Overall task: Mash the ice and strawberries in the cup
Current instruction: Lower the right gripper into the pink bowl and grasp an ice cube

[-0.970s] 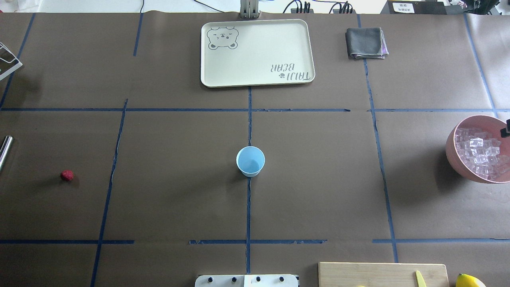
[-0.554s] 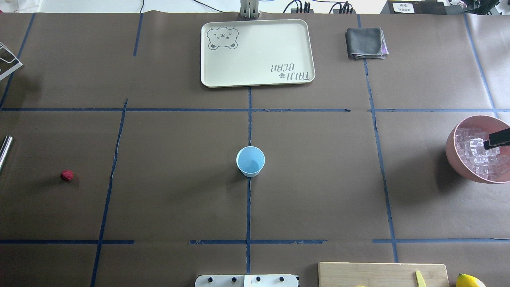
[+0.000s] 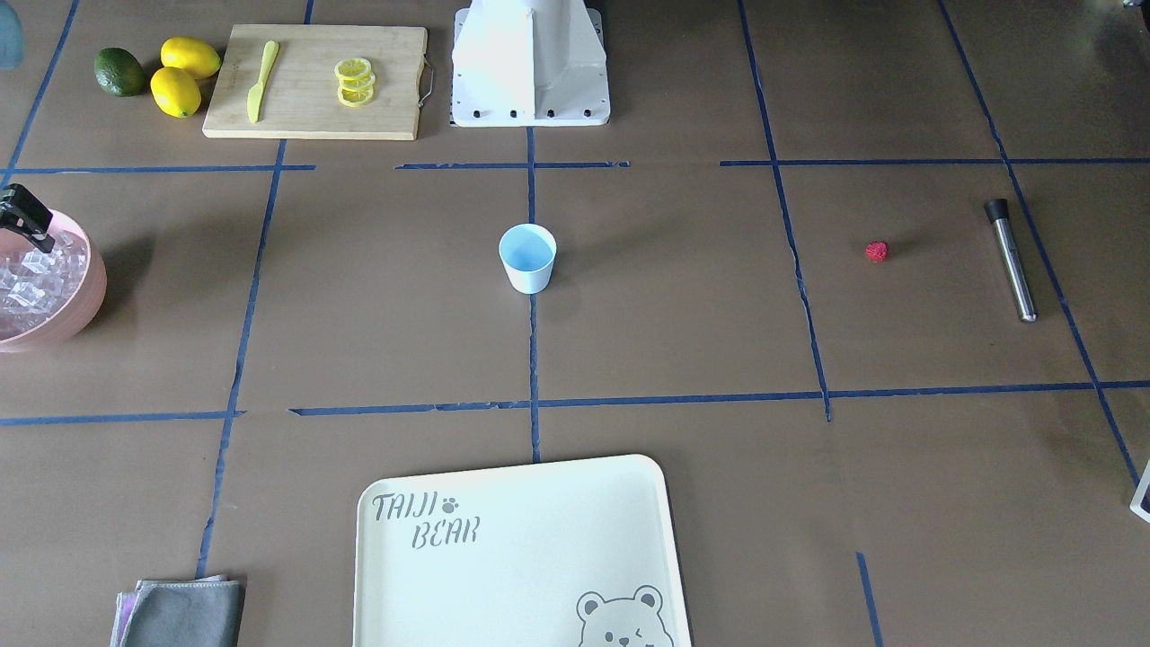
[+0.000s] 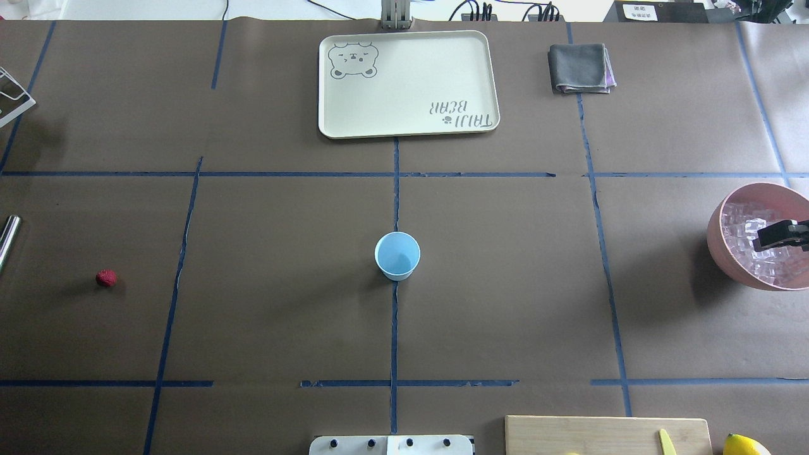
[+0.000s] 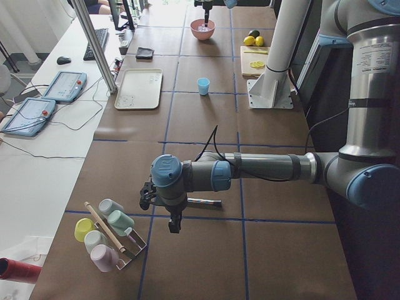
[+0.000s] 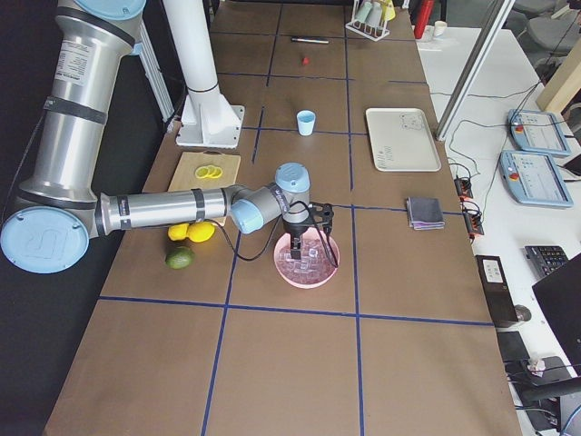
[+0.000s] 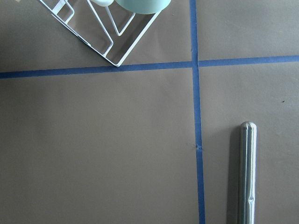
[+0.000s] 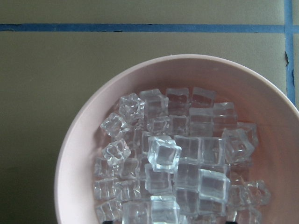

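The light-blue cup (image 4: 397, 255) stands upright at the table's middle and looks empty; it also shows in the front view (image 3: 527, 258). One red strawberry (image 4: 106, 278) lies alone far left. The ice (image 8: 164, 153) fills the pink bowl (image 4: 717, 243) at the right edge. My right gripper (image 6: 311, 259) hangs over the ice, jaws apart and empty; only a black part of it (image 4: 784, 235) shows overhead. My left gripper (image 5: 172, 219) hovers over the table's left end by a steel rod (image 3: 1012, 261); I cannot tell if it is open or shut.
A cream tray (image 4: 411, 82) and a grey cloth (image 4: 580, 67) lie at the far side. A cutting board (image 3: 314, 81) with lemon slices and a knife, lemons (image 3: 184, 76) and an avocado (image 3: 119, 72) sit near the robot's base. A cup rack (image 5: 109, 234) stands at the left end.
My right gripper has come in from the view's right edge, further over the pink bowl and the ice. The cup and the strawberry have not moved.
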Action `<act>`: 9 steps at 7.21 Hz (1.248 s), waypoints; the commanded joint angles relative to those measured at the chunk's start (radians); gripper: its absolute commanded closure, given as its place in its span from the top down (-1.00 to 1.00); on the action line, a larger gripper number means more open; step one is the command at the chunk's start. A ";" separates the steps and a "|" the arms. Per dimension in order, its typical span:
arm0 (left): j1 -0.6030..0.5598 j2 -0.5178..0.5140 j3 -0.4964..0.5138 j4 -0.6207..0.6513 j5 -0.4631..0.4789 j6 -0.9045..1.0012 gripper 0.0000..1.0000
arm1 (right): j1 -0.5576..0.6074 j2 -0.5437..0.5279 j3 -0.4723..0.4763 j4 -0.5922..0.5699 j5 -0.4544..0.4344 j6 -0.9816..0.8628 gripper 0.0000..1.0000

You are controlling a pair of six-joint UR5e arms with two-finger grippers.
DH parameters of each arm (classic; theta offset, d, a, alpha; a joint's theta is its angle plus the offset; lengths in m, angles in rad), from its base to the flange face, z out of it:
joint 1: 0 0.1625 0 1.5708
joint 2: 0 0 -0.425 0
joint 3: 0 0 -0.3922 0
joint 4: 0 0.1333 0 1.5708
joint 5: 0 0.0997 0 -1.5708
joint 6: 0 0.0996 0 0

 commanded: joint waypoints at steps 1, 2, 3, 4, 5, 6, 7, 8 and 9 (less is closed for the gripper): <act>0.000 0.000 0.000 0.000 0.000 0.000 1.00 | -0.026 0.002 -0.009 0.000 -0.002 -0.001 0.50; 0.000 0.000 0.000 0.000 0.000 0.000 1.00 | -0.027 0.011 -0.024 0.000 -0.002 -0.001 0.48; 0.000 0.000 0.002 0.000 0.000 0.000 1.00 | -0.027 0.024 -0.041 0.000 -0.002 -0.001 0.43; 0.000 0.000 0.000 0.000 0.000 0.000 1.00 | -0.029 0.033 -0.052 0.000 -0.002 -0.001 0.42; 0.000 0.000 0.000 0.000 0.000 0.000 1.00 | -0.029 0.037 -0.063 0.002 -0.002 -0.001 0.42; 0.000 0.000 0.000 0.000 0.000 0.000 1.00 | -0.029 0.036 -0.068 0.002 0.000 -0.001 0.41; 0.000 0.000 -0.001 0.000 0.000 0.000 1.00 | -0.030 0.037 -0.068 0.002 0.000 -0.001 0.40; 0.000 0.000 -0.001 0.000 0.000 0.000 1.00 | -0.032 0.036 -0.068 0.001 0.000 0.002 0.40; 0.000 -0.002 -0.001 0.000 0.000 0.000 1.00 | -0.033 0.036 -0.068 0.000 -0.002 0.003 0.38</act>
